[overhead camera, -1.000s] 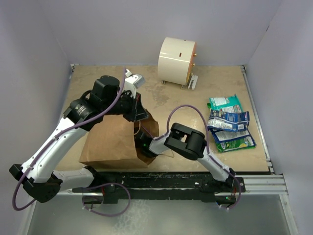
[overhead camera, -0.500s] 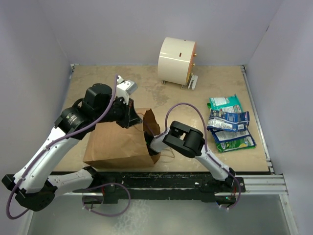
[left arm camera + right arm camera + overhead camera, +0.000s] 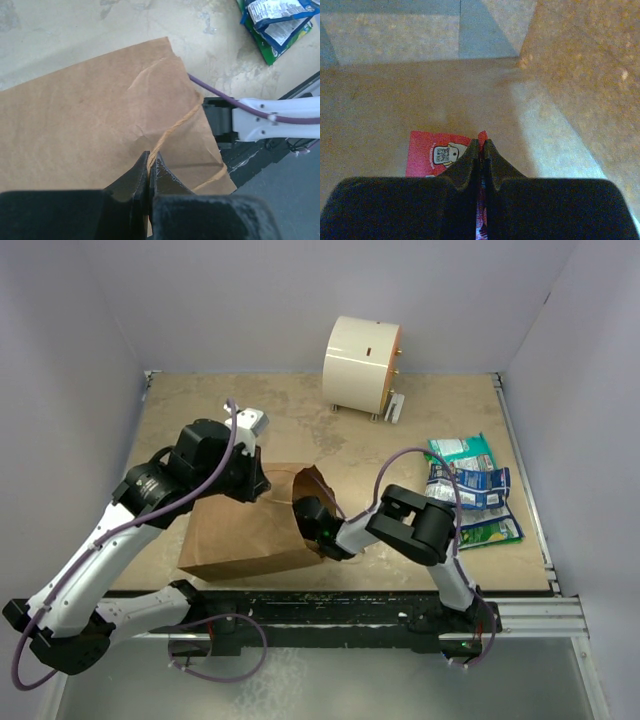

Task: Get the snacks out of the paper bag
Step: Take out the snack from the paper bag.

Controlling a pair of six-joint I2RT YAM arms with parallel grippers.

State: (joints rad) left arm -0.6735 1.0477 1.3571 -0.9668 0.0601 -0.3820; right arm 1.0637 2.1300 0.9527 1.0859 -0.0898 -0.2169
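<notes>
The brown paper bag [image 3: 245,530] lies on its side, its mouth facing right. My left gripper [image 3: 260,483] is over the bag's top edge; in the left wrist view it [image 3: 149,159] is shut on a twisted loop handle [image 3: 172,131]. My right gripper [image 3: 312,518] reaches into the bag's mouth, its tips hidden there. Inside the bag, the right gripper [image 3: 481,144] is shut on the edge of a small red packet [image 3: 432,152]. Other snacks lie on the table to the right: a teal one [image 3: 458,449], a blue-and-white one [image 3: 465,483] and a green-and-white one [image 3: 485,530].
A cream cylinder [image 3: 362,365] stands at the back of the table. Purple walls close in the left, back and right. The right arm's cable [image 3: 415,455] loops above its elbow, close to the snack pile. A metal rail [image 3: 520,615] runs along the near edge.
My right gripper has gone from open to shut on the red packet inside the bag. Its elbow swung right. The left gripper, still shut, moved left and lower.
</notes>
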